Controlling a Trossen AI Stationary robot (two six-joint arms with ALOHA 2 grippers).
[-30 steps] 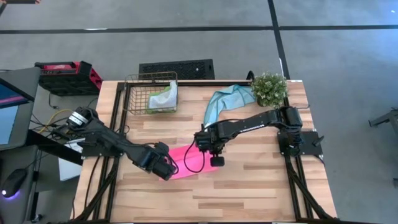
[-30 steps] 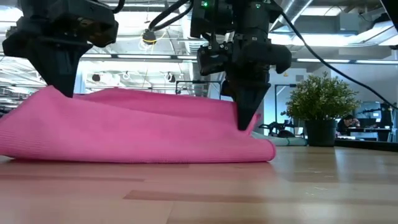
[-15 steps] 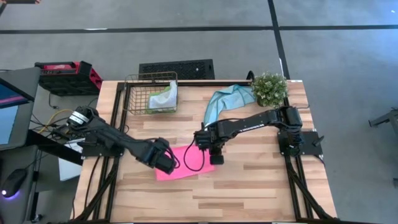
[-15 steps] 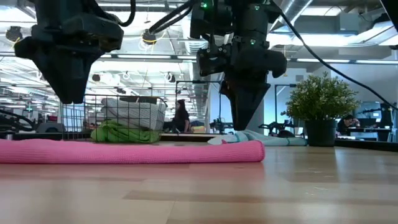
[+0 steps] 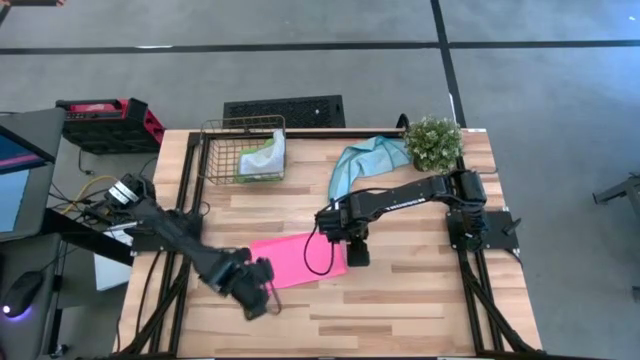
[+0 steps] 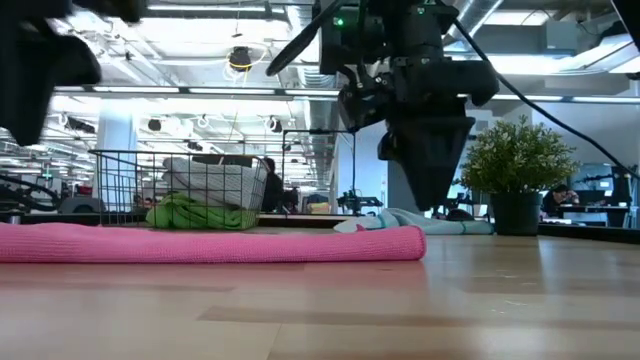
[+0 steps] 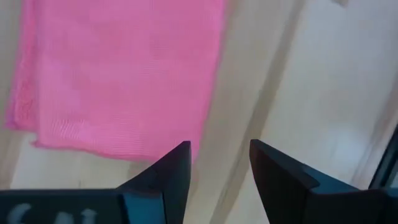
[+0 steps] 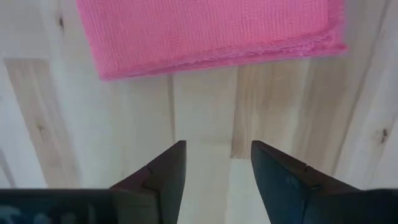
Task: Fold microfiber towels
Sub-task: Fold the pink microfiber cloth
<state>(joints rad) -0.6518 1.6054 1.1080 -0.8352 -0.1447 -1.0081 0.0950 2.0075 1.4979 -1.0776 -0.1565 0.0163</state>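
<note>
The hot pink towel (image 5: 297, 260) lies flat on the tabletop (image 5: 400, 300), folded into a neat rectangle near the middle, with its doubled edges showing in my right wrist view. It looks light, limp and slightly grippy; I judge it would sag from any single pinch, so the place to take it is at two corners of one short edge, one corner per arm, nipping through both layers so the fold does not peel apart.

My left end effector (image 5: 256, 293) sits just off the towel's near left corner, its fingers partly open and holding nothing. My right end effector (image 5: 356, 254) hangs just beside the towel's right edge, fingers likewise parted and empty, clear of the cloth.

Farther back, the light teal-blue towel (image 5: 362, 161) lies crumpled beside the potted plant (image 5: 433, 142), well apart from the pink one. The wire basket (image 5: 243, 151) at the back left holds a bright green towel (image 6: 195, 213) with a pale grey towel (image 6: 205, 179) heaped on top of it.

I can read no brand, label or writing on any cloth; no tag shows from here.
</note>
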